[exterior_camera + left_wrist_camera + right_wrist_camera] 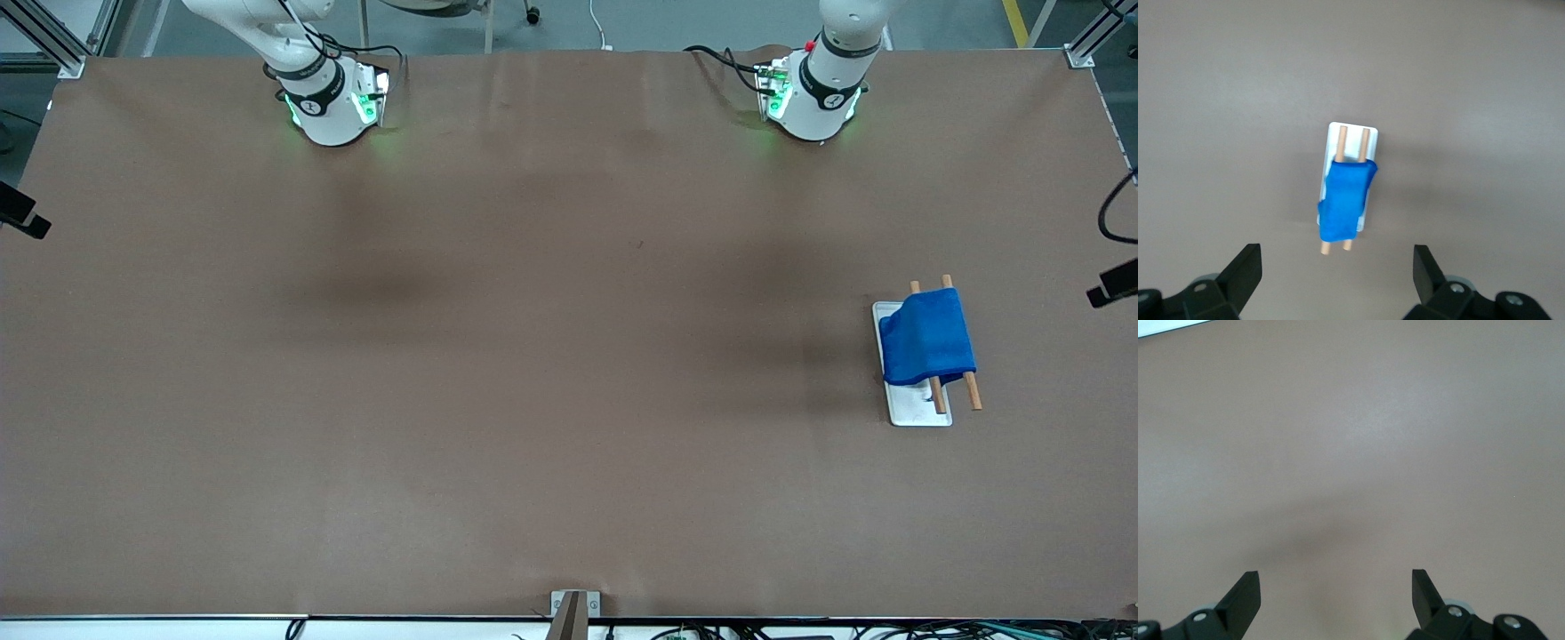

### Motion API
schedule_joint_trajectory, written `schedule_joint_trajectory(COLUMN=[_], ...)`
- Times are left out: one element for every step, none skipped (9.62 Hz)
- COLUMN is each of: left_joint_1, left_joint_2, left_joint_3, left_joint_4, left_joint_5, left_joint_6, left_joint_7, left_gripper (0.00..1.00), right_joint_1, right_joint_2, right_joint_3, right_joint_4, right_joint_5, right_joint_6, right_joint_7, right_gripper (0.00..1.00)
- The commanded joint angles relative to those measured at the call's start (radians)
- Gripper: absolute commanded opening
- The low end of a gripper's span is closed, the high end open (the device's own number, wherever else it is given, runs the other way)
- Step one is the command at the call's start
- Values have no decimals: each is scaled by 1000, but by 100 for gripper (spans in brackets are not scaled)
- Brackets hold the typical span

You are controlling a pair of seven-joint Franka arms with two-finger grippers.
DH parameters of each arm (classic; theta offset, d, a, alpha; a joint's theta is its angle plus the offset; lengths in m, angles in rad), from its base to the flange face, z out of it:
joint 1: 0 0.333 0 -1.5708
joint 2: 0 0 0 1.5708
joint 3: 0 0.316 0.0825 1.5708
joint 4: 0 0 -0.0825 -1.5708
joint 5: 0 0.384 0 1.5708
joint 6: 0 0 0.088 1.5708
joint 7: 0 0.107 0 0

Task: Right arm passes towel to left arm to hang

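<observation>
Towel [926, 336] drapes across two wooden rods [972, 389].

Even overhead light; soft blurred shadows on table [533, 400]; wrist views slightly soft, no glare.

This is a robot lab. A big table [533, 400] has a plain brown cover, with metal frame posts [53, 40] at its corners. Two white robot arms [324, 98] glow green at their bases. Small black cameras [22, 213] sit at the sides, and wires [889, 629] run along the edge
</observation>
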State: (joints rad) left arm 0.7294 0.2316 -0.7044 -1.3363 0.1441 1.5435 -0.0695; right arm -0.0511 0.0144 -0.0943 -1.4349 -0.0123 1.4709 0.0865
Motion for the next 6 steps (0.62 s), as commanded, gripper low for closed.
schedule_joint_trajectory(left_joint_1=[8,4,-19,-69,-155,-248], left_joint_2=[-26,-41,-81,-98,-129,-156], left_joint_3=[-64,-79,-73,-52,13,114], left_joint_4=[-38,-9,-10,-15,-18,-55], left_joint_5=[-18,-53,-70,-74,-71,-77], left_joint_6=[-40,-75,-83,-89,-114,-134], left_joint_7=[-16,-21,-21,-12,-13,-10], left_gripper=[100,100,100,100,100,100], right_joint_1=[-13,-12,-12,-10,-10,-12], right_joint_2=[-2,-2,-1,-1,-1,1], right_joint_3=[7,5,5,5,5,5], right_joint_4=[-1,-1,-2,-2,-1,-5], right_joint_5=[20,20,20,20,20,20], right_joint_6=[-6,-6,-4,-3,2,-1], right_joint_7=[13,13,12,12,10,9], right_gripper=[100,100,100,100,100,100])
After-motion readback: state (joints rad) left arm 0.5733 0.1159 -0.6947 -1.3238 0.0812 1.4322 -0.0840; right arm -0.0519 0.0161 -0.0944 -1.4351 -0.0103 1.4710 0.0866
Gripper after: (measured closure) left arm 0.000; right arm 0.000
